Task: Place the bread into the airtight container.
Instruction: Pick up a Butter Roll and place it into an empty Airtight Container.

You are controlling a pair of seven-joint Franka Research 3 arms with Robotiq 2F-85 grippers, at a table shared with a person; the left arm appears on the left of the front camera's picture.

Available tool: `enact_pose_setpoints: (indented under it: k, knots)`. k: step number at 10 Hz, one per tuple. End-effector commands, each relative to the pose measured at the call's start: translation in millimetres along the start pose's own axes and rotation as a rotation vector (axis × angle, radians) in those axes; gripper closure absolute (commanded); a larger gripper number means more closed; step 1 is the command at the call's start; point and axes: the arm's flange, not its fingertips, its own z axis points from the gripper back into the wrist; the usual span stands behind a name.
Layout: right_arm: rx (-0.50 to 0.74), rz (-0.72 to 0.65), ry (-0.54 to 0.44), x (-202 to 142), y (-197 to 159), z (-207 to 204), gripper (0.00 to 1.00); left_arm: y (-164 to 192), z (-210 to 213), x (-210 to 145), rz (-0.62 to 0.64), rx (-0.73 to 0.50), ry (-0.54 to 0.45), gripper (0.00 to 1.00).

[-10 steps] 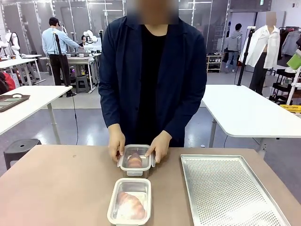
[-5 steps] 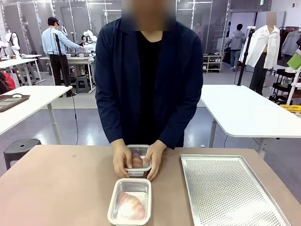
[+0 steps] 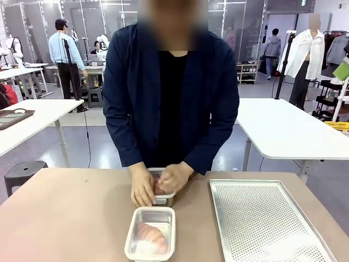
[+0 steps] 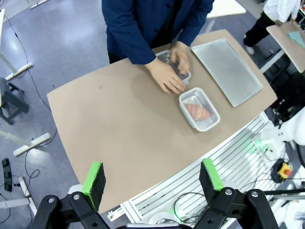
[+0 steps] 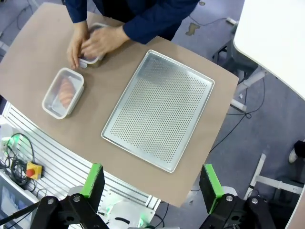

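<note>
A: Front view?
B: Bread (image 3: 151, 236) lies in the near container (image 3: 150, 233), just left of the tray (image 3: 265, 221); the person's hands (image 3: 158, 184) cover the far container (image 3: 162, 195).

A: Left wrist view?
B: Left gripper (image 4: 152, 177) spread wide, empty, well apart from the tray (image 4: 227, 71).

A: Right wrist view?
B: Right gripper (image 5: 150, 181) likewise released, in front of the tray.

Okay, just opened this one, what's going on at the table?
A person across the table has both hands on the far container, apparently pressing its lid shut. A second closed container with bread inside sits nearer the robot. A perforated metal tray lies to the right. The left end effector and right end effector both hang open high above the table, holding nothing.
</note>
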Motion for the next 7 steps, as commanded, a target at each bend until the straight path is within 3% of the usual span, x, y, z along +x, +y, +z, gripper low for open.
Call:
enact_pose_setpoints:
  k: [1, 7]
  knots:
    - [-0.001, 0.005, 0.002, -1.7, -1.0, 0.1, 0.0, -1.6, 2.0, 2.2, -0.007, -0.009, -0.005, 0.0]
    - [-0.001, 0.005, 0.002, -1.7, -1.0, 0.1, 0.0, -1.6, 2.0, 2.2, -0.007, -0.009, -0.005, 0.0]
